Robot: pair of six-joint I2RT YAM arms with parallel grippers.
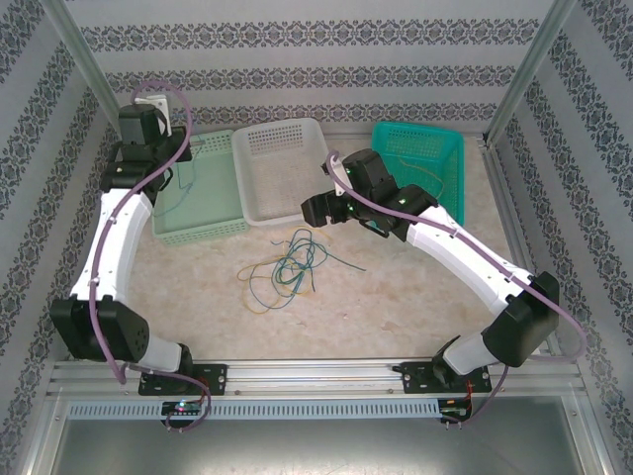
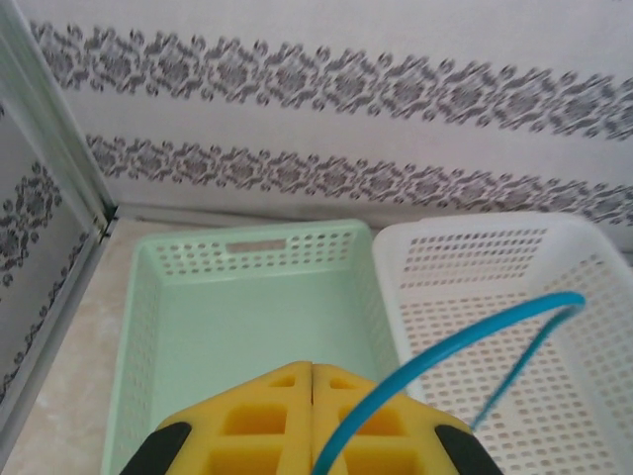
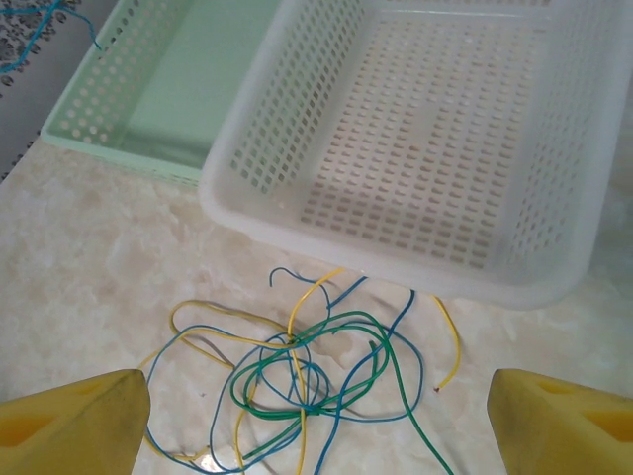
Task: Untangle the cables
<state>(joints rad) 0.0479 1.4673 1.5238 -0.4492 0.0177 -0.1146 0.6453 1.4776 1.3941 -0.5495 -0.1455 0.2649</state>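
Right wrist view: the cables (image 3: 307, 386) lie in a tangle on the table (image 3: 99, 257) just in front of the white basket (image 3: 237, 198). My right hand (image 3: 318, 421) hangs over them, fingers (image 3: 74, 421) wide apart. Left of the white basket, over the green basket (image 2: 247, 242), my left hand (image 2: 313, 371) is pinched tight on one blue cable (image 2: 465, 332).

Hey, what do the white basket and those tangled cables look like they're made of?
White basket: probably moulded plastic, slightly glossy, given its even perforated walls and rounded rim. Cables: thin wires, apparently in smooth coloured plastic insulation, lying in loose springy loops.
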